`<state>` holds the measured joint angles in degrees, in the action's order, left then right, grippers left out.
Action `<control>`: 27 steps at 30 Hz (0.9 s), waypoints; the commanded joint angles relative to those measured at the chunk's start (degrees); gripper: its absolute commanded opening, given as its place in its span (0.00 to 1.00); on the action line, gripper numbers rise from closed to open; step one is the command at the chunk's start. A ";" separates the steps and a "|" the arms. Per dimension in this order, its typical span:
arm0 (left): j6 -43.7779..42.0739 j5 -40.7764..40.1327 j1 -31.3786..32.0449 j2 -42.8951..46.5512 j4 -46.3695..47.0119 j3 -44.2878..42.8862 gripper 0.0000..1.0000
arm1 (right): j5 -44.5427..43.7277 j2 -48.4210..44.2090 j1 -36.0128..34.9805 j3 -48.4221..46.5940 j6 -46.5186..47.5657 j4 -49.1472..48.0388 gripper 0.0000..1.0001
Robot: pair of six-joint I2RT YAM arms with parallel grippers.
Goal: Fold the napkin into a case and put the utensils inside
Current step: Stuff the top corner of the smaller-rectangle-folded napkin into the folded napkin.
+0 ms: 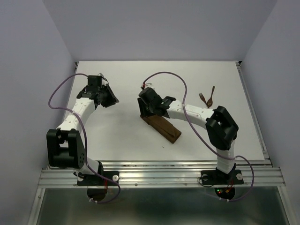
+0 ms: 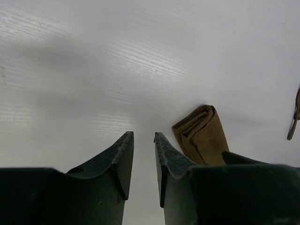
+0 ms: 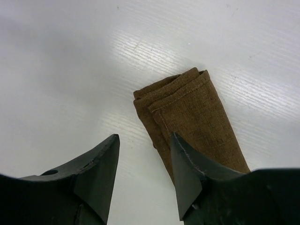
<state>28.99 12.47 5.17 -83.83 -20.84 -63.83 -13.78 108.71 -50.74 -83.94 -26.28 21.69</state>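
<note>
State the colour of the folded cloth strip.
The case is plain brown; clearest in the right wrist view.

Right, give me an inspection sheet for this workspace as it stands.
Surface: white table, smooth.
Job's things: case folded into a narrow strip, mid-table; fork and spoon lie outside it, far right.
Clutter: nothing seen.
Hands: left hand open, empty, off to the case's side; right hand open, empty, over the case's end.
Cables: left cable and right cable, purple, loop off the arms.
Surroundings: pale walls; metal rail at the near edge.
</note>
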 commanded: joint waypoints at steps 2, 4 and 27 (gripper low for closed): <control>0.80 2.38 0.10 2.71 0.71 3.36 0.36 | -4.93 4.93 -0.76 -6.58 -2.63 4.41 0.57; 0.89 2.82 0.10 2.54 1.06 4.06 0.36 | -5.99 6.78 -0.76 -7.81 -3.68 4.94 0.58; -0.78 4.32 0.10 -0.98 2.21 4.68 0.34 | -5.29 13.90 -1.29 -10.98 -4.92 3.44 0.55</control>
<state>29.41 15.94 5.17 -84.36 -19.49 -59.59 -17.65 121.54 -51.46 -92.51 -30.26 26.15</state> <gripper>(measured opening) 0.341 0.559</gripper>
